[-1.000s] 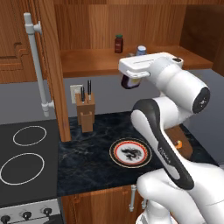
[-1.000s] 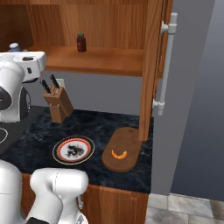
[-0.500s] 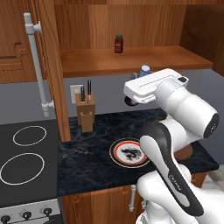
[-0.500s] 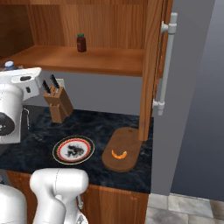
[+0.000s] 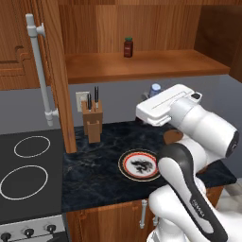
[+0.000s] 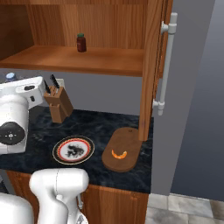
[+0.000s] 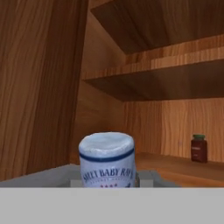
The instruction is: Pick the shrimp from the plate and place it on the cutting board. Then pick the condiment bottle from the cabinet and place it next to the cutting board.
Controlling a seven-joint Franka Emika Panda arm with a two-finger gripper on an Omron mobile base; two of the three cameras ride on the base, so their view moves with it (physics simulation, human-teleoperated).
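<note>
The hand point(image 5: 158, 106) hangs in the air below the cabinet point(image 5: 142, 64) shelf and above the far part of the desk point(image 5: 94, 165), roughly behind the plate point(image 5: 139, 165). It is clenched on the condiment bottle point(image 7: 107, 159). In the hand view the labelled neck and pale cap stand right at the hand's front. In the left base view the bluish cap pokes up just over the white hand, clear of both shelf and desk. The fingertips themselves are hidden, so the grip is judged from the bottle hanging unsupported with the hand.

The bottle is held tilted, its long axis off the vertical, and needs straightening before setting it down on its base.

The shrimp point(image 6: 119, 154) lies on the cutting board point(image 6: 124, 146), toward the board's near end. The plate point(image 6: 73, 149) carries nothing but its dark motif, so the first half of the task looks done.

What is left turns on one relation. The cutting board lies to the right of the hand, lower and nearer, with the plate just to the board's left. Bare desk shows between plate and board and around the board's far end, close to the cabinet's side panel. The bottle would most likely have to travel right and down to reach either spot without touching the shrimp.

A small red jar point(image 5: 127, 47) sits far back on the shelf, and a knife block point(image 5: 92, 122) stands to the left, both well apart from that path.
</note>
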